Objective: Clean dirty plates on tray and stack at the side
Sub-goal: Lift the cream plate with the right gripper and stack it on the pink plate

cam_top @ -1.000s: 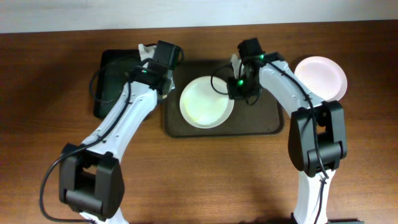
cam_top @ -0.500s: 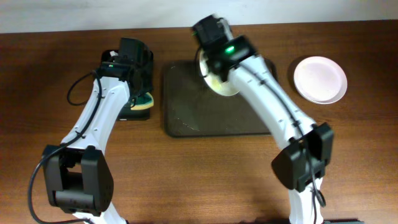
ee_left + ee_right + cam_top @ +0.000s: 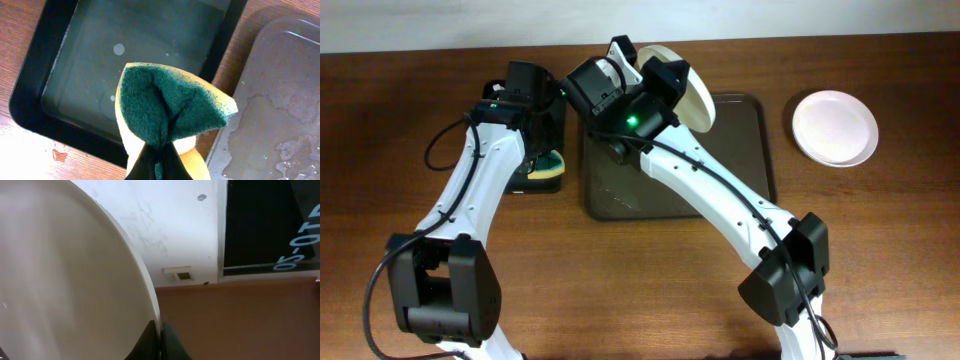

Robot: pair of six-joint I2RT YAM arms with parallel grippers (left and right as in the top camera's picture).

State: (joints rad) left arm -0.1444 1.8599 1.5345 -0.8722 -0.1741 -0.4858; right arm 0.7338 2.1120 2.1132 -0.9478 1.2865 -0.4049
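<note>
My right gripper (image 3: 662,82) is shut on the rim of a white plate (image 3: 692,92) and holds it up on edge above the back of the brown-grey tray (image 3: 720,170). In the right wrist view the plate (image 3: 65,280) fills the left side, and the gripper (image 3: 160,332) pinches its edge. A second white plate (image 3: 835,127) lies on the table at the right. No third plate shows. My left gripper (image 3: 544,152) is shut on a folded green and yellow sponge (image 3: 165,105), and in the left wrist view the gripper (image 3: 157,162) hangs over the near edge of the black tray.
The smaller black tray (image 3: 125,50) stands left of the brown-grey tray (image 3: 280,100), whose wet floor shows suds. My right arm (image 3: 720,190) crosses over the brown-grey tray. The back wall is just behind both trays.
The plate has been lifted off the tray and tilted up on edge by my right gripper, which rose and turned. My left gripper moved to the black tray with the sponge, then stayed.
</note>
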